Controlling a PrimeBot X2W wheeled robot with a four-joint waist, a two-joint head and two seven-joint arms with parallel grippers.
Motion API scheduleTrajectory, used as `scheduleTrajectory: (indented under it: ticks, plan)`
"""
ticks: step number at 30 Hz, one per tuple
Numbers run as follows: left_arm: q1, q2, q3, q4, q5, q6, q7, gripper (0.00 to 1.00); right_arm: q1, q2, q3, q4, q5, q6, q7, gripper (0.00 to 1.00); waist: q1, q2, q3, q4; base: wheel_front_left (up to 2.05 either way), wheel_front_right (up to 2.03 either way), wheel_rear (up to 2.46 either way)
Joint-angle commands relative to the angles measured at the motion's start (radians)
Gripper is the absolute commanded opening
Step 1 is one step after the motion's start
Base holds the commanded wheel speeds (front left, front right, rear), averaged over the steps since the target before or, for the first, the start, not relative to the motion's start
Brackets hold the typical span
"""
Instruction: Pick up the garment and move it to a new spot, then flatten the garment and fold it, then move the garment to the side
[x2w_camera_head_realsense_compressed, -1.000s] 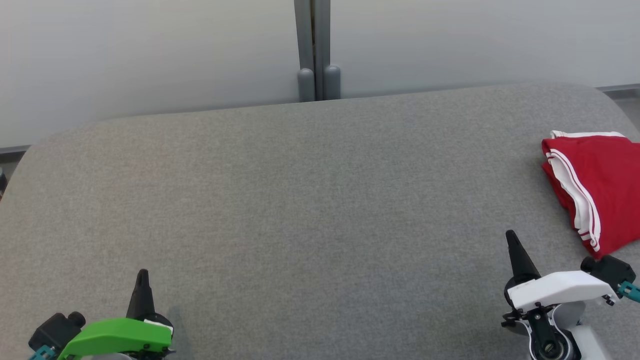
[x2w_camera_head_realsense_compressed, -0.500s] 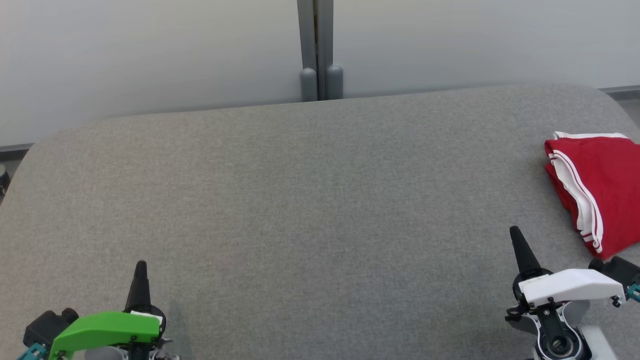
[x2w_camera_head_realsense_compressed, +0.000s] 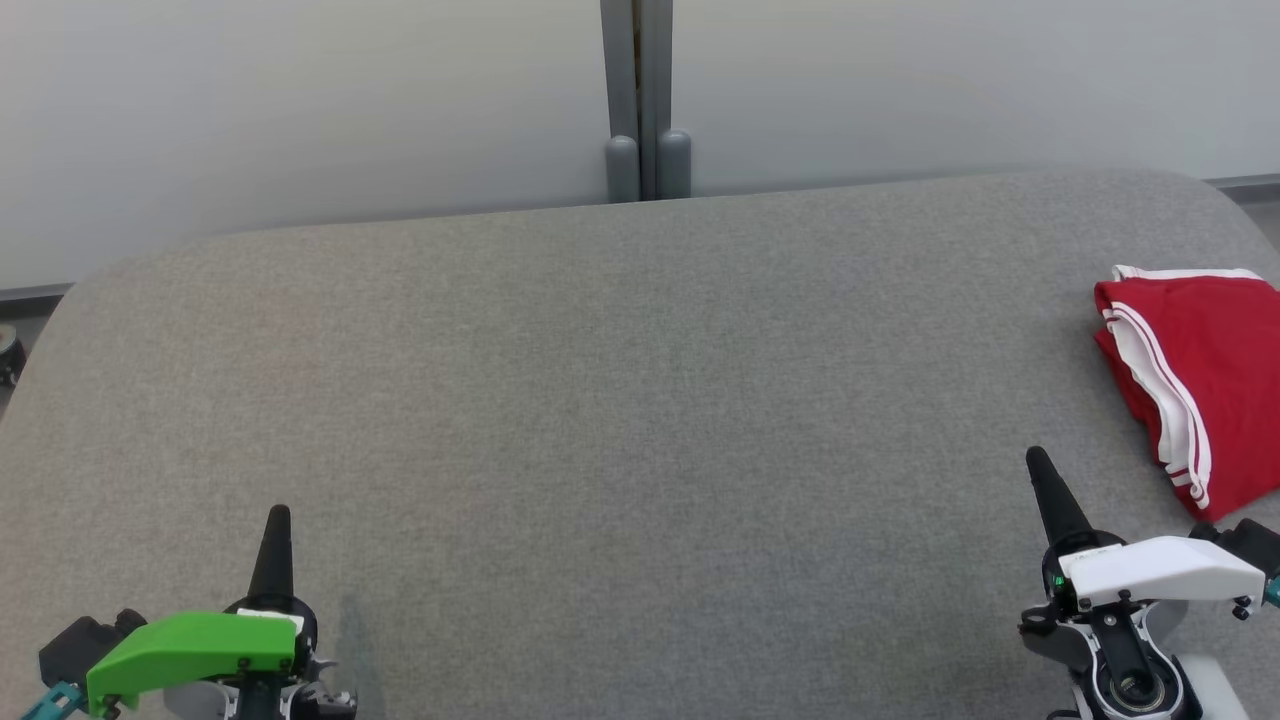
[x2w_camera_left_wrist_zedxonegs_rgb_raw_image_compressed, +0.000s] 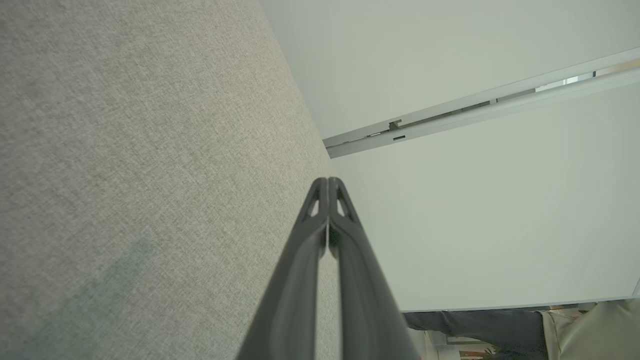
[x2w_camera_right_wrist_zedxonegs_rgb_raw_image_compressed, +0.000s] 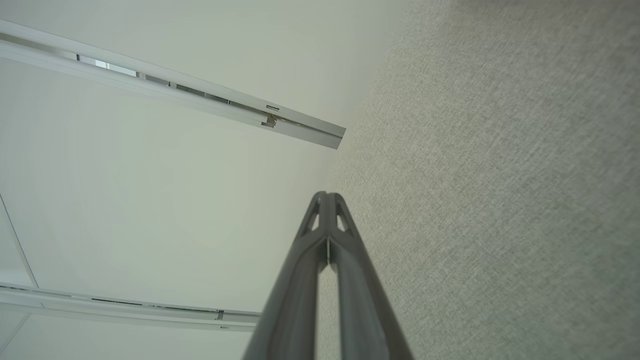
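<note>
Nearest the robot, the left gripper (x2w_camera_head_realsense_compressed: 277, 514), under its green housing, sits at the lower left of the head view with its two dark fingers pressed together into a single point, holding nothing; its wrist view shows the tips meeting with no gap. At the lower right, the right gripper (x2w_camera_head_realsense_compressed: 1036, 458), under a white housing, is likewise closed tight and empty, its point leaning slightly to the left. Both are over the near part of the grey fabric-covered table (x2w_camera_head_realsense_compressed: 620, 400); they do not touch its surface. Further out, just to the right of the right gripper and clear of its fingers, the garment (x2w_camera_head_realsense_compressed: 1225, 370), red with white striped trim, lies folded in a compact stack near the table's right edge, partly cut off by the frame. Beyond the table's rounded far edge stand a grey post (x2w_camera_head_realsense_compressed: 645, 100) and pale wall panels (x2w_camera_head_realsense_compressed: 300, 100)
</note>
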Motion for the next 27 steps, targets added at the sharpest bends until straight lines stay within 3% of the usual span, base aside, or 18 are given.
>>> scheduleTrajectory:
  ticks: [1,27]
  plan:
    - [-0.027,0.008,0.007,-0.011,-0.027,-0.006,0.007,0.0,0.006,-0.006,-0.004,-0.014,0.026,0.0,0.009,0.0,0.0,0.0,0.0,0.001,0.0,0.0,0.0]
    - [-0.05,0.009,0.029,-0.026,-0.23,-0.017,0.062,0.0,0.021,-0.007,-0.024,-0.055,0.227,0.0,0.062,0.0,0.0,0.0,0.0,0.012,0.0,0.0,0.0]
